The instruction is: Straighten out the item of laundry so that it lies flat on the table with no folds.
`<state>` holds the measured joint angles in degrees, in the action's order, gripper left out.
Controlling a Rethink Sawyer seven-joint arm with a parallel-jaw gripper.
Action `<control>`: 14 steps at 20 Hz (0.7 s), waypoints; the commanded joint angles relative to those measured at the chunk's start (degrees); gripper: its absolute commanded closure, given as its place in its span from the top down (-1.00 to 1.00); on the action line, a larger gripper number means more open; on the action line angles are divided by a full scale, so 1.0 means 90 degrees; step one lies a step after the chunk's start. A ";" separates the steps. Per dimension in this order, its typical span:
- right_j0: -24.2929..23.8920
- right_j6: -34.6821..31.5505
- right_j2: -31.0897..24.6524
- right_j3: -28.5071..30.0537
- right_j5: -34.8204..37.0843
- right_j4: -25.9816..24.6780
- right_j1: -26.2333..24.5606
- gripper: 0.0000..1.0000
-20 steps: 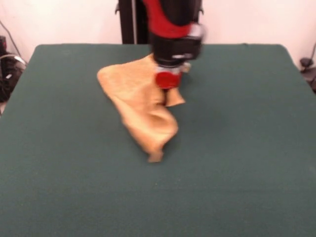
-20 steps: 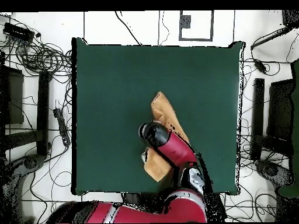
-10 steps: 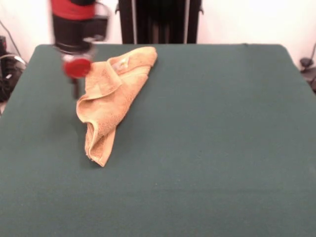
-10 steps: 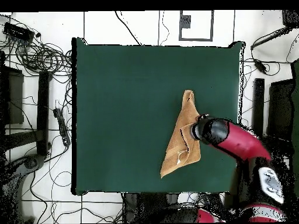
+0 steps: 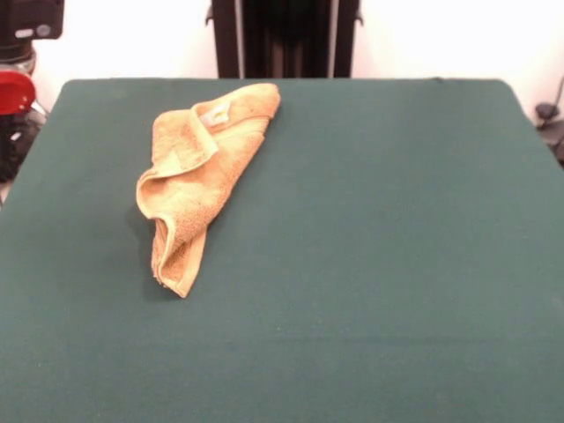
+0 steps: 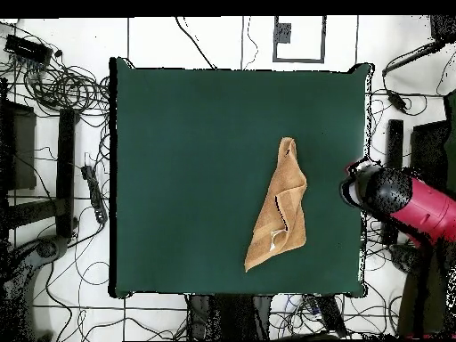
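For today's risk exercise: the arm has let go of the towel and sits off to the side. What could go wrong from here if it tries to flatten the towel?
1. The hand towel lies folded over itself in a long wedge, so a pinch on top may catch two layers and merely drag the bundle.
2. It sits near the table edge closest to the pedestal; pulling that way could slide it off.
3. The gripper hangs beyond the table's side and must travel back, possibly snagging the raised fold.
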<state>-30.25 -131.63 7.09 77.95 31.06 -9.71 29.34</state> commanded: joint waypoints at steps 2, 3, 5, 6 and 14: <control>0.0166 0.1315 -0.1330 0.0162 0.0167 -0.0473 -0.0198 1.00; 0.0149 0.1263 -0.1344 0.0281 0.0075 -0.0508 -0.0150 1.00; 0.0094 0.1155 -0.1399 0.0377 -0.0115 -0.0565 -0.0154 1.00; 0.0055 0.1117 -0.1433 0.0393 -0.0176 -0.0582 -0.0181 1.00; 0.0069 -0.0355 -0.1464 0.1199 -0.0348 -0.0003 -0.0143 1.00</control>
<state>-31.20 -131.63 2.01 78.70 30.15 -12.50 30.06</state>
